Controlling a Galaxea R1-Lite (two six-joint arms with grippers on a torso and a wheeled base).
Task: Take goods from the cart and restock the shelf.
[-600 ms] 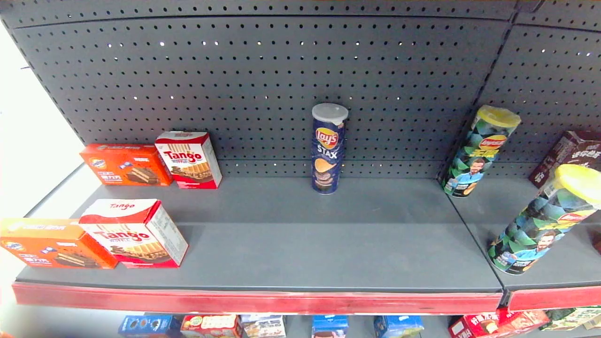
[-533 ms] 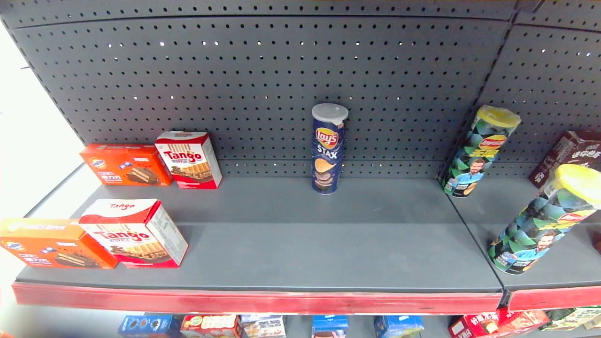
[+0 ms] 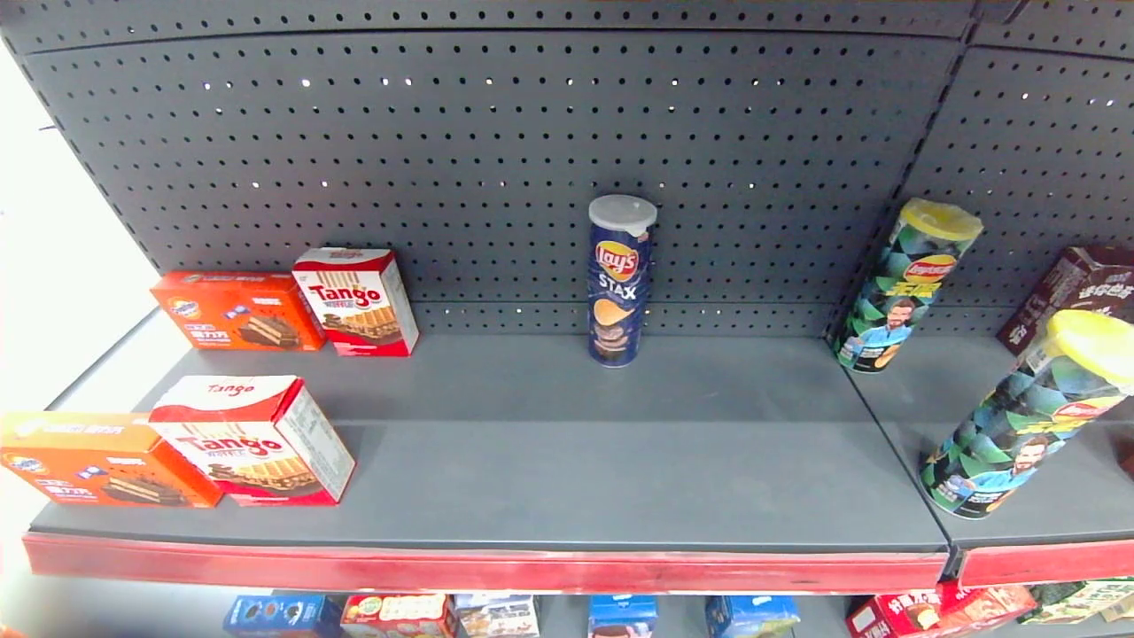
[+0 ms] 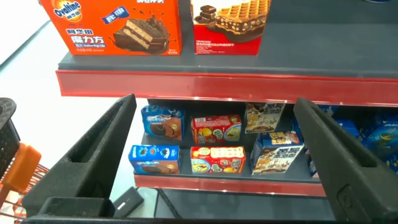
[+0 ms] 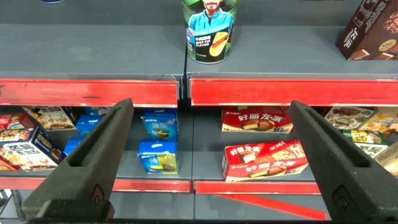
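While both my arms hang low in front of the shelving, my left gripper point(image 4: 214, 102) is spread wide with nothing between its fingers. It faces the red front lip of the shelf point(image 3: 549, 461), below the front orange box point(image 3: 97, 459) and the front wafer box point(image 3: 257, 440), which stand side by side at the shelf's left front corner. My right gripper point(image 5: 211, 104) is just as wide apart and just as empty, pointing at the lip under the near green can point(image 3: 1019, 425).

On the shelf, a blue chip can point(image 3: 618, 282) stands upright against the pegboard point(image 3: 496, 159), alone in the middle. Well to its left, a rear orange box point(image 3: 237, 310) and a rear wafer box point(image 3: 357, 301) sit together by the back wall. To its right stands a far green can point(image 3: 904, 288), with a brown box point(image 3: 1072, 297) beyond it. The lower shelf point(image 4: 236, 183) holds small blue and red boxes point(image 4: 214, 146). An orange and black frame point(image 4: 12, 168) shows beside my left gripper; I cannot tell whether it is the cart.
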